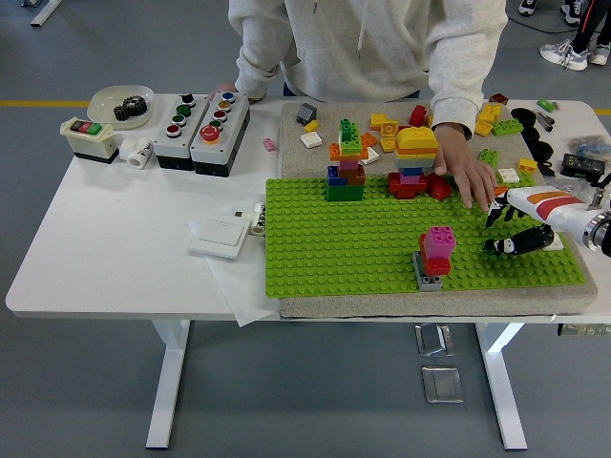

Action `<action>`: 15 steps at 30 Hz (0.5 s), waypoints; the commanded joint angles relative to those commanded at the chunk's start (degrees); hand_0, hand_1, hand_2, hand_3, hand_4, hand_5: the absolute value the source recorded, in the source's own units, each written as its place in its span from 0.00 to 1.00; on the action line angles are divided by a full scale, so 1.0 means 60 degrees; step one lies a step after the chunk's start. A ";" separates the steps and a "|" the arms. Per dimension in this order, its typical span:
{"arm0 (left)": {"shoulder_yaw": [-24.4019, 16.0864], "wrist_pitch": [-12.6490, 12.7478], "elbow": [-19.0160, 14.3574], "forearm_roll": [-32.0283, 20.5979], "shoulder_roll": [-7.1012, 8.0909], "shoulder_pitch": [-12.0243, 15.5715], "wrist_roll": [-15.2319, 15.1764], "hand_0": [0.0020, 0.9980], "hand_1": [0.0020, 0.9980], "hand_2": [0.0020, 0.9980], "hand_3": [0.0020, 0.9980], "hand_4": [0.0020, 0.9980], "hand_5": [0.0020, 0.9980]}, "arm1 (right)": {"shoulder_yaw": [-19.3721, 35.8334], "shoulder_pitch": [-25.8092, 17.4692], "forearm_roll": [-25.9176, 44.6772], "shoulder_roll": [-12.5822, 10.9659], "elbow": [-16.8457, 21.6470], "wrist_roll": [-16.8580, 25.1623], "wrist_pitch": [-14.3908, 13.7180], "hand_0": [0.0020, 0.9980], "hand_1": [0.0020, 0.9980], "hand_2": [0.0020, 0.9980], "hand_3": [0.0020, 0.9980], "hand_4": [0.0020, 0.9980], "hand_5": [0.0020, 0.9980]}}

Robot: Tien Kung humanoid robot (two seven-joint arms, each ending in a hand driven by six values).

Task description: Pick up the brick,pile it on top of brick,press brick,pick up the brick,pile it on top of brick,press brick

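Spanning the frame's middle, the white worktop (pixel 115 258) carries a bright green studded plastic baseplate (pixel 363 239). At right-centre, the right robot hand (pixel 511 234) hovers over it; whether its fingers hold a brick, I cannot tell. A small pink-red-grey brick stack (pixel 435 256) stands lower centre: light, rigid, best pinched by its sides. No writing is legible.

A white tabletop (pixel 115 248) carries a grey mat (pixel 401 303), button boxes (pixel 202 134), a bowl (pixel 120 103) and a wall switch (pixel 221 232).
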 joint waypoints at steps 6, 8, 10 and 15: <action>-0.0265 -0.0020 0.0000 0.0259 -0.0023 0.0147 0.0055 0.80 0.71 0.59 0.53 0.52 0.51 | 0.0286 -0.0187 0.0009 -0.0207 0.0288 -0.0153 0.0128 0.62 0.63 0.67 0.61 0.80 0.40; -0.0400 -0.0021 0.0000 0.0387 -0.0039 0.0219 0.0080 0.80 0.72 0.59 0.53 0.52 0.51 | 0.0346 -0.0255 0.0036 -0.0245 0.0385 -0.0207 0.0167 0.67 0.66 0.72 0.68 0.83 0.40; -0.0682 -0.0017 0.0000 0.0662 -0.0067 0.0353 0.0118 0.80 0.72 0.59 0.53 0.52 0.51 | 0.0360 -0.0340 0.0079 -0.0247 0.0550 -0.0302 0.0257 0.67 0.66 0.72 0.68 0.83 0.40; -0.1459 -0.0023 0.0000 0.1436 -0.0172 0.0592 0.0207 0.80 0.72 0.60 0.53 0.52 0.51 | 0.0295 -0.0360 0.0149 -0.0153 0.0807 -0.0470 0.0402 0.70 0.67 0.73 0.70 0.84 0.39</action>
